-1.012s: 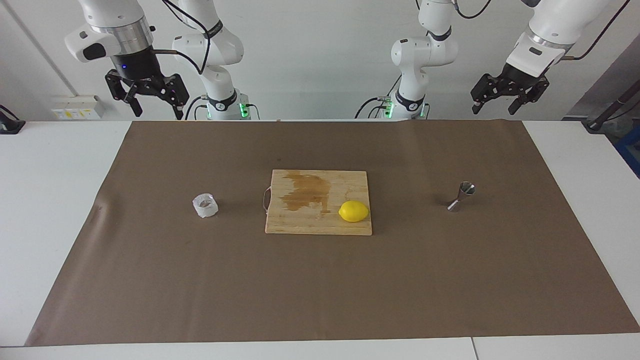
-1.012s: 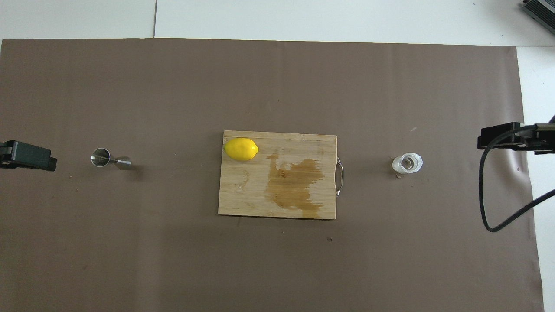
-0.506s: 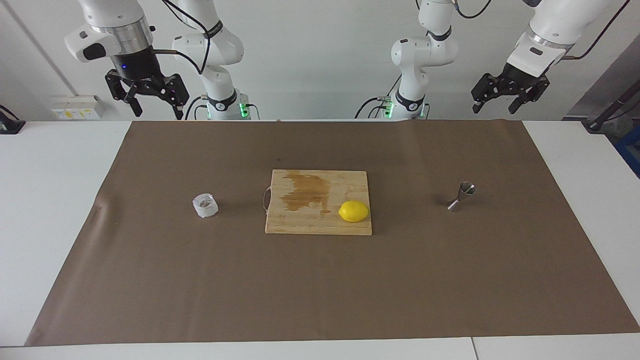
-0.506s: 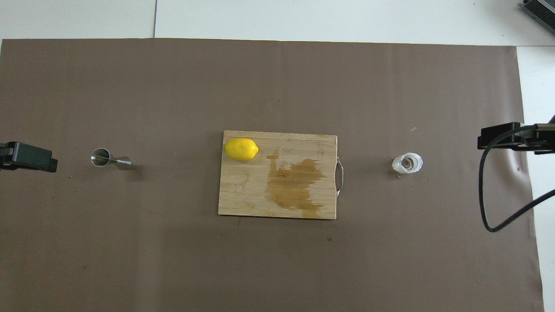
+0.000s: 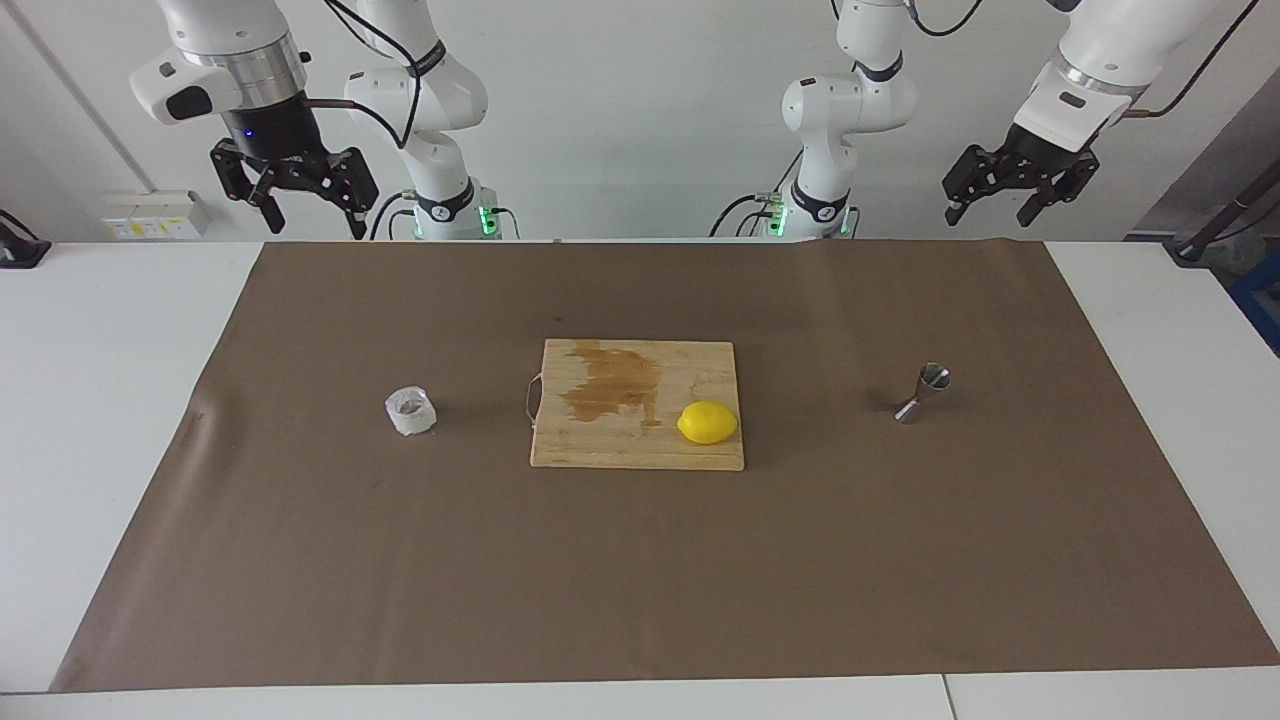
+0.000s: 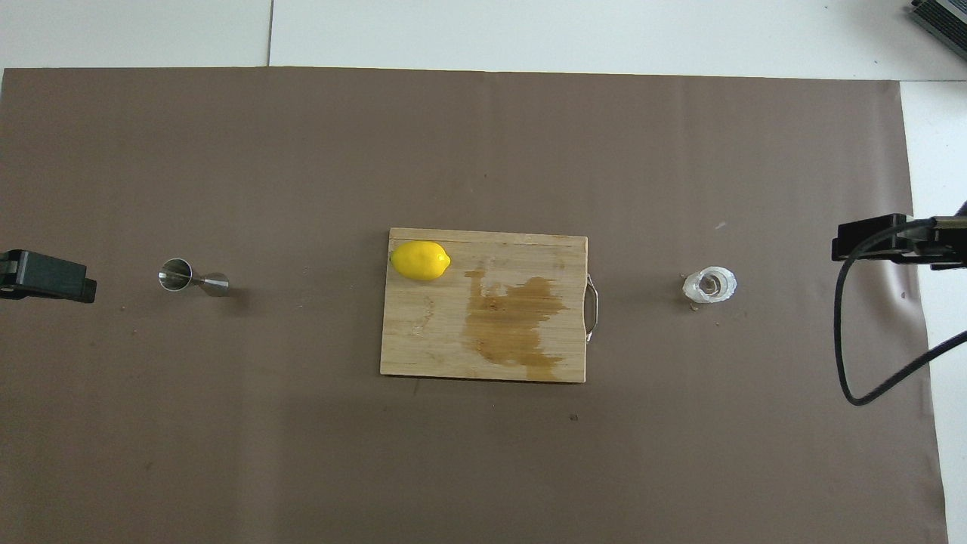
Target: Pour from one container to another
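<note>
Fingers apart on both: right gripper (image 5: 297, 195) and left gripper (image 5: 1010, 192) hung high at their ends, barely shifted. Cup (image 5: 411, 411) and jigger (image 5: 923, 392) sat untouched on desk (image 5: 120, 400); pouring unstarted.

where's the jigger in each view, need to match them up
Facing view: the jigger stands on the brown mat toward the picture's right edge, level with the cutting board.
Overhead view: the jigger is near the picture's left edge, again level with the board.
Shared landmark: the lemon sits on the board corner toward the jigger's end in both views.
</note>
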Robot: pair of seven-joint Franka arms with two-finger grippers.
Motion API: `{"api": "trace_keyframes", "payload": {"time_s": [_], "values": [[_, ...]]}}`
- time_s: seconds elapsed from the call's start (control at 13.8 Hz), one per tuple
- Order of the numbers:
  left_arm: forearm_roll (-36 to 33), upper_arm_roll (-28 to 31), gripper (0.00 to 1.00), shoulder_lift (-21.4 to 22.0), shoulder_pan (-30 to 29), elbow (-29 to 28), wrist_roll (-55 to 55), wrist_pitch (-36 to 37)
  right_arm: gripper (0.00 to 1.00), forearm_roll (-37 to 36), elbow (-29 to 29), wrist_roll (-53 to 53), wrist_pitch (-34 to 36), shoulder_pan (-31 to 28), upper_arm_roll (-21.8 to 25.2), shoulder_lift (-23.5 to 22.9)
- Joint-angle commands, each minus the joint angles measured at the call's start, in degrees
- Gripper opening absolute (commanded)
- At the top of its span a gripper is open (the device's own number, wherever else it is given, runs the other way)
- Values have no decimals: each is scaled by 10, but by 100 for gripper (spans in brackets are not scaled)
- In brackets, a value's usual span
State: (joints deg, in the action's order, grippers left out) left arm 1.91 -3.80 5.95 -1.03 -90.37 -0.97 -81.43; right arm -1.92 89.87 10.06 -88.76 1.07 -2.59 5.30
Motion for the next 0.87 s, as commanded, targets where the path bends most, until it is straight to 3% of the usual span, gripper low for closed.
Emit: {"api": "trace_keyframes", "payload": {"time_s": [0.0, 0.36, 0.58, 0.79], "values": [[-3, -2, 100, 25, -5, -34, -1, -10, 100, 11, 4, -10, 7, -7, -1, 8], [28, 0, 100, 21, -25, -38, 2, -17, 100, 11, 4, -10, 7, -7, -1, 8], [121, -1, 100, 13, -52, -43, 137, 35, 100, 12, 4, -10, 7, -7, -1, 8], [188, -1, 100, 11, -73, -93, 240, 44, 100, 11, 4, -10, 6, -7, -1, 8]]}}
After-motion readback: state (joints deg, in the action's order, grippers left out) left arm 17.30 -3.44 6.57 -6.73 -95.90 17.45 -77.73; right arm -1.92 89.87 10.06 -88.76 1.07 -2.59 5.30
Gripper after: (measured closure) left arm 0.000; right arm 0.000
